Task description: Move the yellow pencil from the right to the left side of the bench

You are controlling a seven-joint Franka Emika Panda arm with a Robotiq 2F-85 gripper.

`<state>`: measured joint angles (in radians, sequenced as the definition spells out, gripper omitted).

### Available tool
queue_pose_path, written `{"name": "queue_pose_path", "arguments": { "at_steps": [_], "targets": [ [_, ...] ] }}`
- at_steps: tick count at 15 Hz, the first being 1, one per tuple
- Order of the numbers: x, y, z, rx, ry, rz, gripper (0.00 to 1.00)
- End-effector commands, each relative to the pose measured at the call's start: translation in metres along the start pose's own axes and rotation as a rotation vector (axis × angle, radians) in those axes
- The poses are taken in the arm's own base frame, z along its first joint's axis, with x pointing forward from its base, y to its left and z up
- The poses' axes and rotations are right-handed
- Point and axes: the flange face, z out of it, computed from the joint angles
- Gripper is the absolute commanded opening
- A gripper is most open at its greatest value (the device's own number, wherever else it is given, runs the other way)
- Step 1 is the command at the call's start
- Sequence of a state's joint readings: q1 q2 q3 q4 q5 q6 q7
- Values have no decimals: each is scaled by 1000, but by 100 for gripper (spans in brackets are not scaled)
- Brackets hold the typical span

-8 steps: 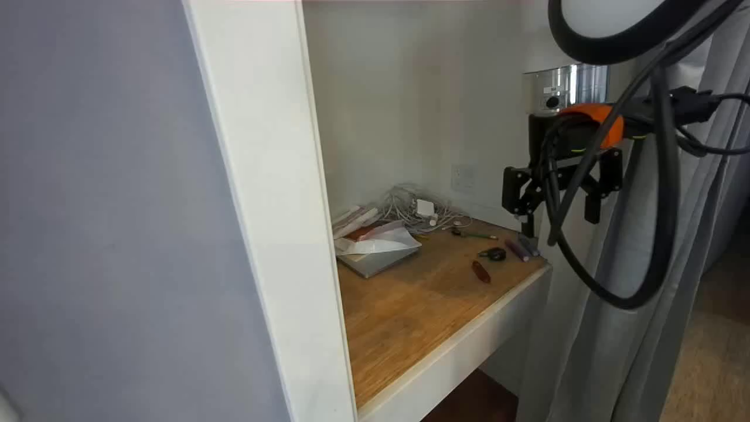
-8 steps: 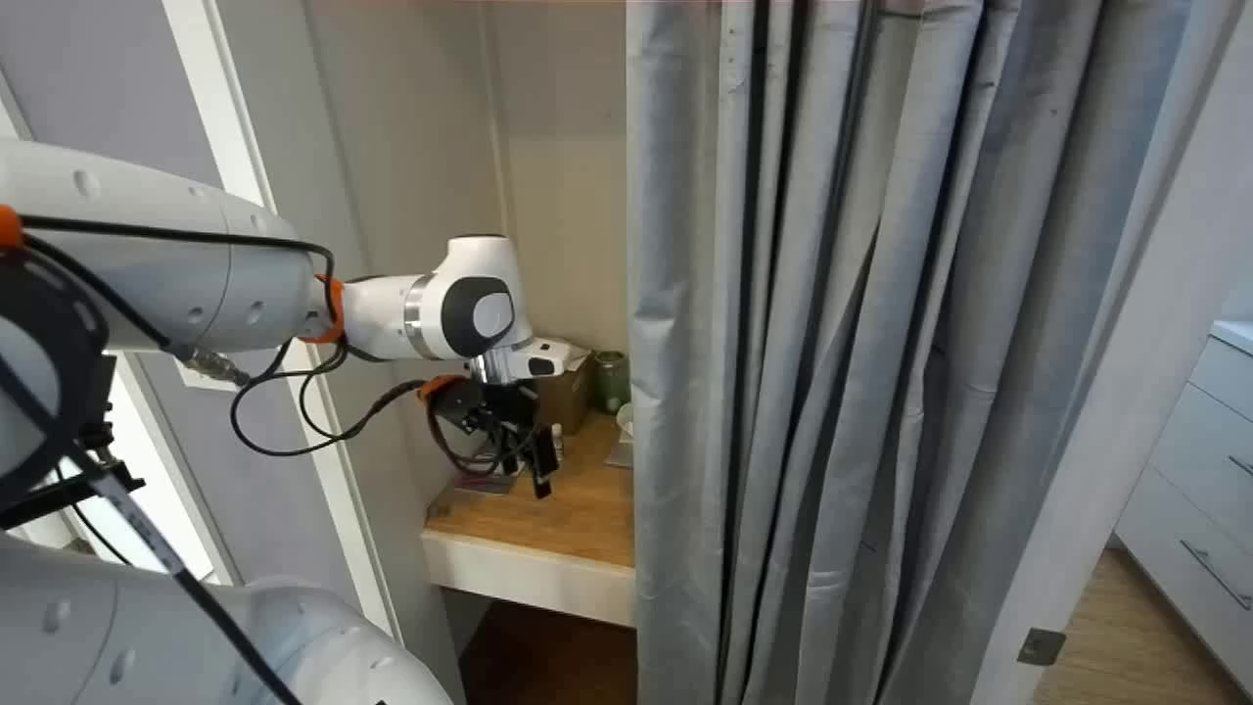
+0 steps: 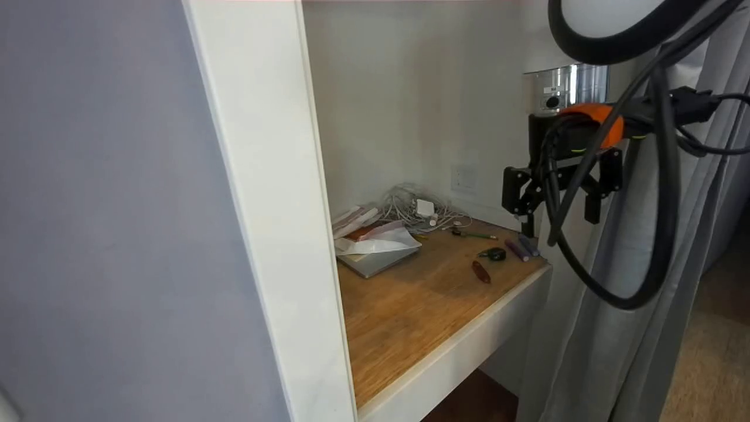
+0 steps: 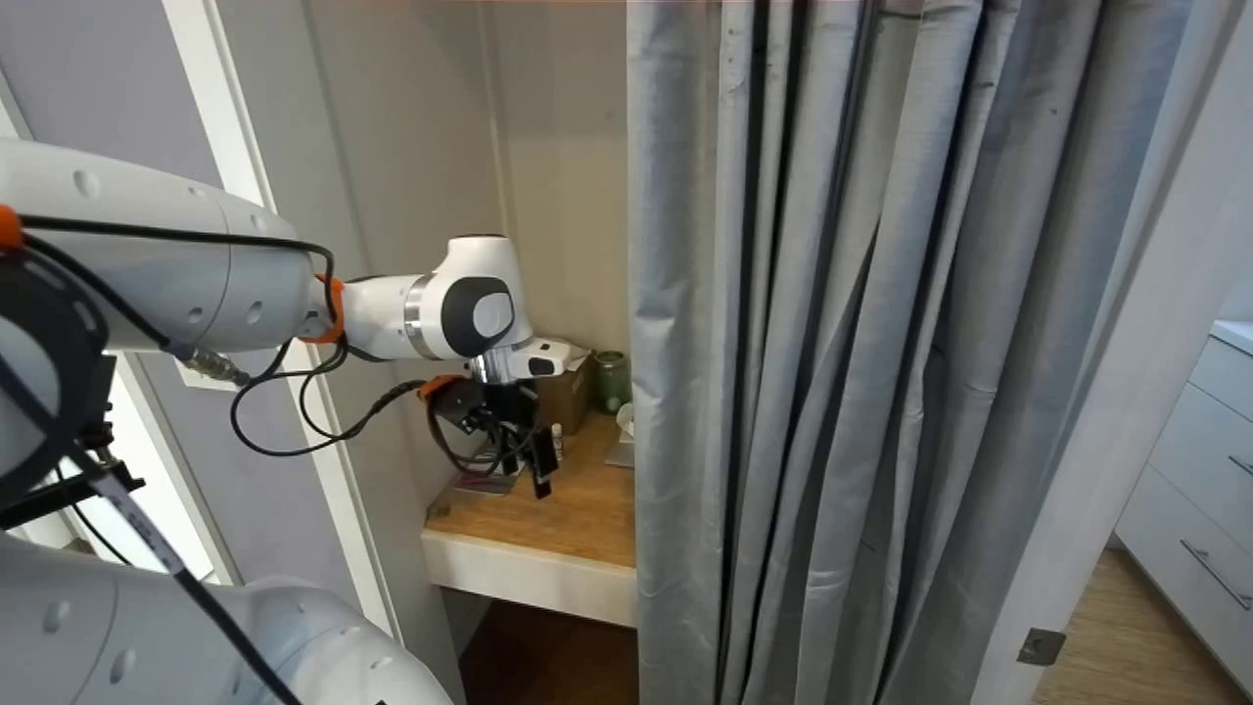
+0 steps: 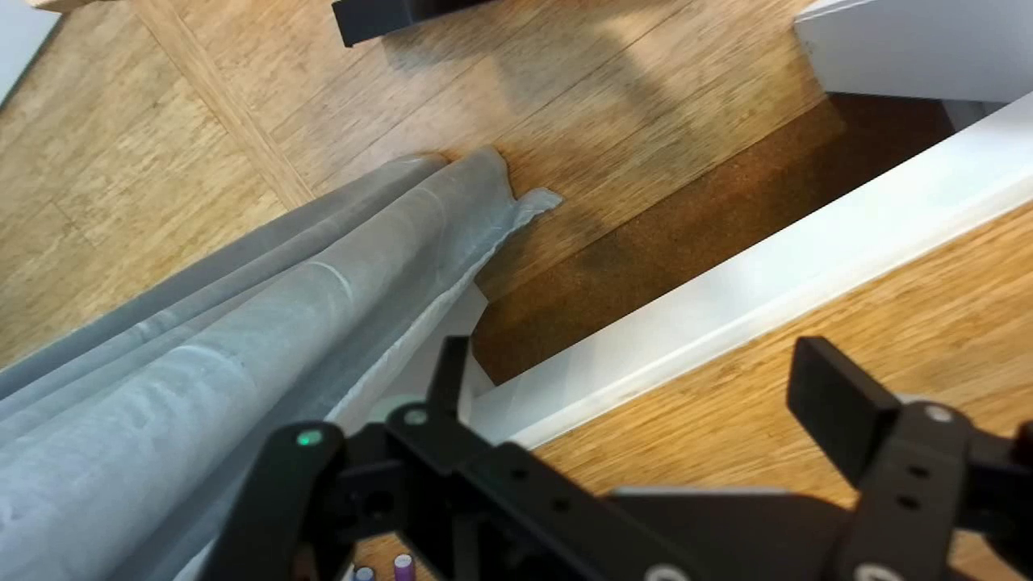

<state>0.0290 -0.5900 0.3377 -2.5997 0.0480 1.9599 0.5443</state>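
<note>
Tan wood is shown as the top of the bench (image 3: 410, 316), stretched from the bottom centre of the frame toward the middle right in an exterior view and bordered by a white front face (image 3: 463, 349). Near the picture's centre, white papers (image 3: 389, 239) are laid on a flat grey thing (image 3: 381, 262), and a tangle of white cables (image 3: 404, 208) is heaped just beside them, next to the wall (image 3: 375, 117). Beside the papers' right edge a short yellow sliver (image 3: 420, 236) can be seen; whether it belongs to the yellow pencil cannot be told at this size. Farther right, a thin green stick (image 3: 480, 235), a dark rounded thing (image 3: 495, 254), a red-brown oval thing (image 3: 481, 272), a purple cylinder (image 3: 517, 250) and a blue-grey cylinder (image 3: 528, 244) are spread near the bench's end.

At the right of that frame the gripper (image 3: 559, 217) is pointed downward, partly covered by black cables (image 3: 667, 176). Its jaws are spread wide: in the wrist view the fingers (image 5: 839, 411) are set well apart, and the bench's front edge is seen slanting through the gap.

In an exterior view the white arm (image 4: 377, 318) is extended from the left of the frame, and the gripper is seen against the bench top. Beyond it a cardboard box (image 4: 568, 401) and a green jar (image 4: 613, 382) are placed, and the right half is mostly filled by a grey curtain (image 4: 832, 343).
</note>
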Motion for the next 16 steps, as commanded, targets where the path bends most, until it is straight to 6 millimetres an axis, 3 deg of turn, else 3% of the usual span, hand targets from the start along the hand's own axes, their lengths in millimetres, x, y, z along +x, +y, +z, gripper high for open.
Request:
{"name": "queue_pose_path", "arguments": {
  "at_steps": [1,4,6,13,16],
  "targets": [
    [0,0,0,0,-1,0,100],
    [0,0,0,0,-1,0,100],
    [19,2,0,21,26,-12,100],
    [125,11,8,55,179,-106,100],
    [170,7,22,71,184,-121,100]
  ]
}}
